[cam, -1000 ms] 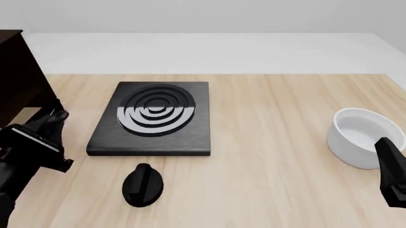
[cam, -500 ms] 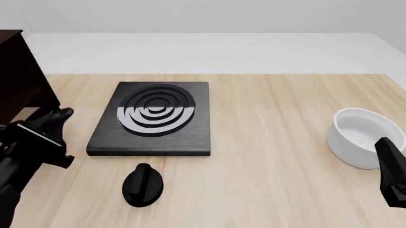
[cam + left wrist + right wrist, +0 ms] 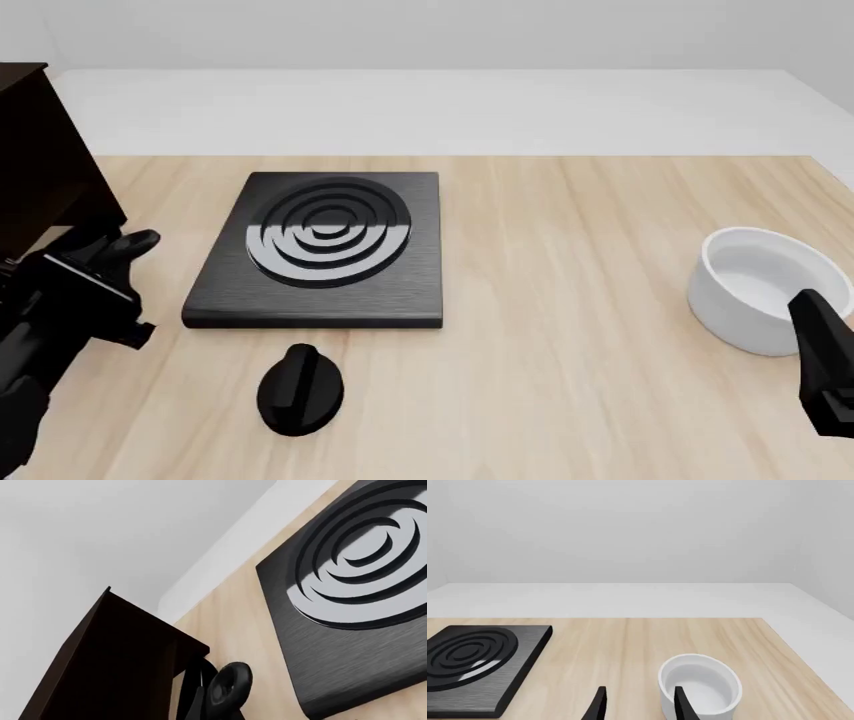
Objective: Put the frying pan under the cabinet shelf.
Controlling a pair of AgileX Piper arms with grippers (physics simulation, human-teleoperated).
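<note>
Of the frying pan, only the black handle's loop end point(image 3: 230, 682) shows. It lies on the table against the lower corner of the dark brown cabinet shelf point(image 3: 113, 665). The pan's round body is hidden. In the front view the cabinet point(image 3: 40, 150) stands at the far left edge, and the loop end point(image 3: 139, 241) pokes out just past my left gripper point(image 3: 104, 262). The left gripper's fingers are dark and hard to make out there, but their tips show at the bottom edge of the left wrist view. My right gripper point(image 3: 639, 705) is open and empty, low at the front right, next to the white bowl.
A square black stove plate point(image 3: 320, 250) with concentric rings lies left of the table's middle. A round black knob-like object point(image 3: 300, 390) lies in front of it. A white bowl point(image 3: 761, 290) stands at the right, just beyond my right gripper point(image 3: 821, 360).
My left arm has shifted slightly to the right, and the handle's loop end shows more clearly beside it. The right arm, bowl, stove plate and knob have not moved.
</note>
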